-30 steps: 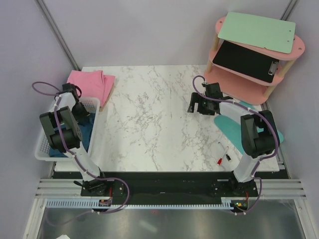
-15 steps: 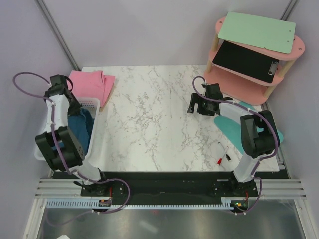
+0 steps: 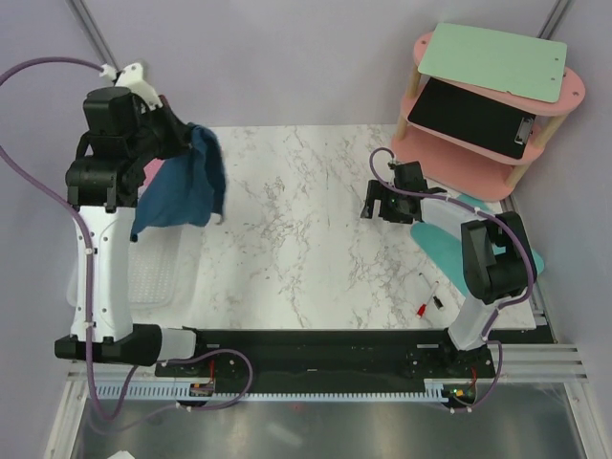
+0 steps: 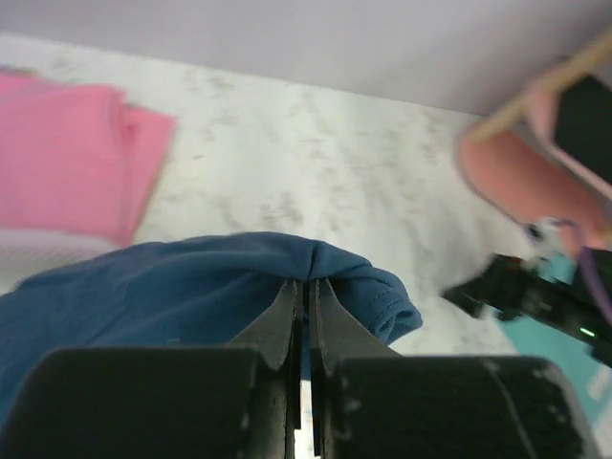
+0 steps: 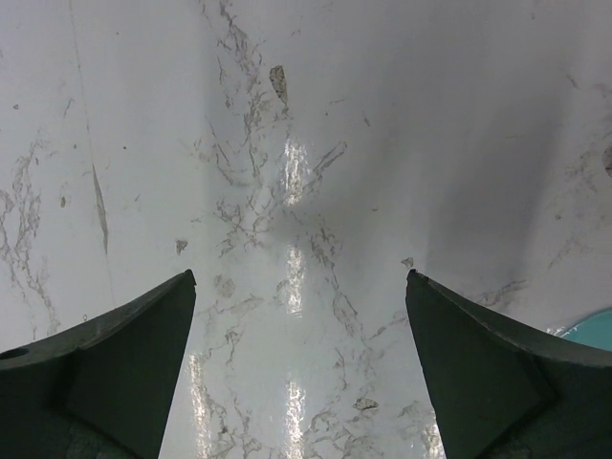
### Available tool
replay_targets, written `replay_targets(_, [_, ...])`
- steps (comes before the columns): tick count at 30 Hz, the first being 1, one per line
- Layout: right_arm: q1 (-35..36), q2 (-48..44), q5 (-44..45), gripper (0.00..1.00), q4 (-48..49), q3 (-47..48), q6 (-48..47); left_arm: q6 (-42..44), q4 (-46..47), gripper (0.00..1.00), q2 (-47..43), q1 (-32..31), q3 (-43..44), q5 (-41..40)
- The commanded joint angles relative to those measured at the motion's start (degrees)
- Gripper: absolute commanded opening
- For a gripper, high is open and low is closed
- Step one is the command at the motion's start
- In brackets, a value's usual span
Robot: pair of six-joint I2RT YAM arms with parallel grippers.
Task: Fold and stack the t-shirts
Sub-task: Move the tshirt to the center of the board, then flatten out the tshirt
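Note:
My left gripper (image 3: 182,134) is raised high over the table's left side, shut on the dark teal-blue t-shirt (image 3: 186,191), which hangs bunched below it. In the left wrist view the cloth (image 4: 182,287) is pinched between the closed jaws of the gripper (image 4: 307,283). The folded pink t-shirt (image 4: 57,158) lies on the table's far left corner, mostly hidden behind my arm in the top view. My right gripper (image 3: 382,203) is open and empty, low over the marble at the right; in the right wrist view (image 5: 298,277) only bare marble shows between its fingers.
A white basket (image 3: 143,277) stands at the left edge. A pink three-tier shelf (image 3: 478,143) with a green clipboard (image 3: 492,59) and a black one stands at the back right. A turquoise mat (image 3: 440,239) lies under the right arm. Small red and black items lie near the right front.
My left arm has risen out of the basket, lifting the teal-blue t-shirt up and to the right. The right arm has not moved.

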Motion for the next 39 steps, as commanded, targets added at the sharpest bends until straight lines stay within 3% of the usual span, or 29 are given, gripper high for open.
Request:
replay_targets(1, [0.17,-4.56,5.11,0.98,0.25,-0.18,0.10,-7.39,2.05,0.02,3.92,-12.07,9.67,7.38])
replay_targets(5, [0.09,-6.76,8.19,0.98,-0.80,-0.01,-0.51,-8.36,4.08,0.02,10.86,-25.53,15.99,7.82])
replay_targets(12, [-0.18,-9.84,12.68,0.98,-2.65,-0.62,-1.92,-11.61,10.58,0.02,15.54,-29.50,8.29,9.94])
replay_targets(18, [-0.35,-10.20,11.73,0.98,-3.00,-0.89,-1.92,-14.86,14.71,0.02,8.25,-28.54,-13.14,-5.08])
replay_targets(21, [-0.35,-9.49,10.32,0.98,-3.09,-0.97,-1.92,-18.98,15.15,0.02,3.24,-24.68,-25.71,-9.05])
replay_targets(22, [-0.27,-8.97,9.88,0.98,-2.91,-1.15,-1.92,-22.83,14.89,0.02,-3.21,-15.71,-36.88,-9.49])
replay_targets(23, [-0.18,-8.96,9.79,0.98,-2.83,-1.32,-1.83,-22.86,14.72,0.15,-5.02,-13.70,-41.00,-9.41])
replay_targets(26, [-0.26,-8.79,9.18,0.98,-2.12,-1.68,-1.66,-21.46,13.92,0.99,-8.98,-10.35,-43.93,-9.58])
replay_targets(31, [-0.09,-7.74,8.73,0.98,-1.16,-1.59,-0.87,-18.30,16.29,1.00,-7.15,-13.75,-40.70,-5.63])
replay_targets(39, [0.61,-7.21,6.01,0.98,-0.54,-2.20,-0.95,-12.85,18.67,1.00,14.96,-25.54,-31.99,0.60])
